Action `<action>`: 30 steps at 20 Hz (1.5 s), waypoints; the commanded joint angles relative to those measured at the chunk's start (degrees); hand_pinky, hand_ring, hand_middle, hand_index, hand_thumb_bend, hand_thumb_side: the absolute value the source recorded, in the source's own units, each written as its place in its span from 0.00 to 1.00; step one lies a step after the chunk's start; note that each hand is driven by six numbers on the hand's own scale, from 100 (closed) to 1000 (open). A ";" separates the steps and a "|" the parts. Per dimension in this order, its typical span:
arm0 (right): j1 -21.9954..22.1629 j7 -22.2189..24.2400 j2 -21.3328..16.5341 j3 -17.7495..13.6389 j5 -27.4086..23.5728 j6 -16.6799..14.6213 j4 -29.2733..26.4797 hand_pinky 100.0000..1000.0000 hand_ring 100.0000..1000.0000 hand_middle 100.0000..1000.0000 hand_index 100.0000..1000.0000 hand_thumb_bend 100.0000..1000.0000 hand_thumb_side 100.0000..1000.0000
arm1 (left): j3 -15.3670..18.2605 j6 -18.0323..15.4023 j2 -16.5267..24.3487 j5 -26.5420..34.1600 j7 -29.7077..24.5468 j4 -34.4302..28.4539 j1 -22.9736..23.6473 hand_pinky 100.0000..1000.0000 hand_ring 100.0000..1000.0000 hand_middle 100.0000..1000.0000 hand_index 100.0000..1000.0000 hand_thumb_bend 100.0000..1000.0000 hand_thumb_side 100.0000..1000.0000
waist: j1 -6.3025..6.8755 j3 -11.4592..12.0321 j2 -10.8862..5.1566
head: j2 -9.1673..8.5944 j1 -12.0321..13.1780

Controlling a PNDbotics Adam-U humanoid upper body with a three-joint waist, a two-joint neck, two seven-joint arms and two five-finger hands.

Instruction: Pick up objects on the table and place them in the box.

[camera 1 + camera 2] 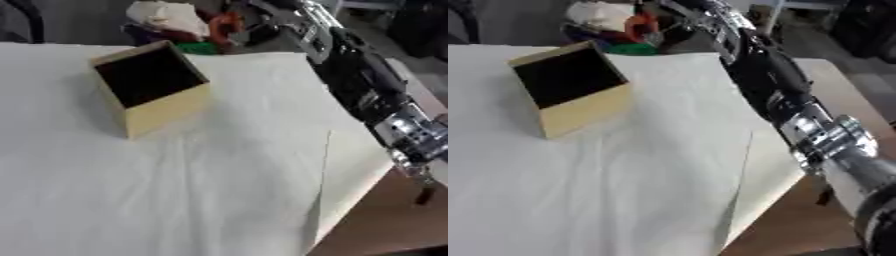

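A light wooden box (168, 107) with a dark inside stands open-topped on the white cloth, left of centre. Beyond the table's far edge lies a heap of things: a white crumpled one (166, 17), a green one (198, 47) and a dark one (144, 32). My right arm (767, 75) stretches from the lower right to the top centre. Its hand (667, 22) is in the air, holding an orange thing; motion blur hides how the hand stands. My left hand shows in neither view.
A white cloth (175, 190) covers most of the table, with a folded edge (322, 170) on the right. Bare brown tabletop (385, 225) shows at the lower right. Dark shapes (424, 25) stand beyond the far right corner.
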 commanded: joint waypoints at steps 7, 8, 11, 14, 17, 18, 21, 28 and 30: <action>-2.22 5.03 2.85 0.55 0.13 -0.73 3.46 0.79 0.93 0.72 0.37 0.00 0.11 | -0.61 -1.44 -0.65 2.86 -0.24 -1.13 -1.27 0.79 0.60 0.57 0.86 0.00 0.76 | 0.20 0.92 0.10 | -0.33 -1.87; -2.23 5.15 3.11 0.57 0.39 -0.74 3.72 0.79 0.93 0.72 0.37 0.00 0.11 | -0.62 -1.38 -0.68 2.86 -0.24 -1.13 -1.23 0.79 0.60 0.57 0.86 0.00 0.76 | 0.22 0.98 0.19 | -0.36 -1.94; -2.13 4.76 3.48 0.53 1.04 -0.66 4.05 0.78 0.93 0.72 0.38 0.00 0.11 | -0.60 -1.30 -0.74 2.79 -0.17 -1.13 -1.21 0.79 0.60 0.57 0.86 0.00 0.76 | 0.28 1.08 0.30 | -0.41 -2.04; -1.99 3.57 3.64 0.51 1.60 -0.54 3.78 0.78 0.92 0.74 0.57 0.00 0.11 | -0.63 -1.21 -0.73 2.70 -0.20 -1.13 -1.22 0.79 0.60 0.57 0.86 0.00 0.76 | 0.34 0.95 0.27 | -0.47 -2.03; -1.80 1.79 3.67 0.52 2.44 0.04 3.61 0.78 0.92 0.75 0.72 0.00 0.11 | -0.62 -1.16 -0.68 2.65 -0.26 -1.13 -1.23 0.79 0.60 0.57 0.86 0.00 0.76 | 0.40 0.81 0.15 | -0.58 -1.94; -1.71 1.20 3.66 0.52 2.79 0.36 3.62 0.78 0.92 0.75 0.79 0.00 0.11 | -0.61 -1.13 -0.66 2.63 -0.28 -1.13 -1.22 0.79 0.60 0.57 0.86 0.00 0.76 | 0.42 0.73 0.10 | -0.64 -1.88; -1.49 -0.05 3.66 0.66 4.06 1.67 3.87 0.78 0.92 0.76 0.92 0.00 0.11 | -0.64 -1.11 -0.66 2.64 -0.35 -1.13 -1.23 0.79 0.60 0.57 0.86 0.00 0.76 | 0.47 0.55 0.04 | -0.78 -1.70; -1.16 -4.44 3.66 0.67 6.30 4.81 3.92 0.78 0.92 0.77 0.96 0.00 0.11 | -0.64 -1.09 -0.73 2.59 -0.37 -1.13 -1.20 0.79 0.60 0.57 0.86 0.00 0.76 | 0.53 0.20 0.11 | -0.83 -1.77; -1.08 -5.07 3.63 0.75 6.68 4.91 3.77 0.78 0.92 0.77 0.97 0.00 0.11 | -0.63 -1.08 -0.73 2.56 -0.38 -1.13 -1.19 0.79 0.60 0.57 0.86 0.00 0.76 | 0.55 0.12 0.11 | -0.88 -1.73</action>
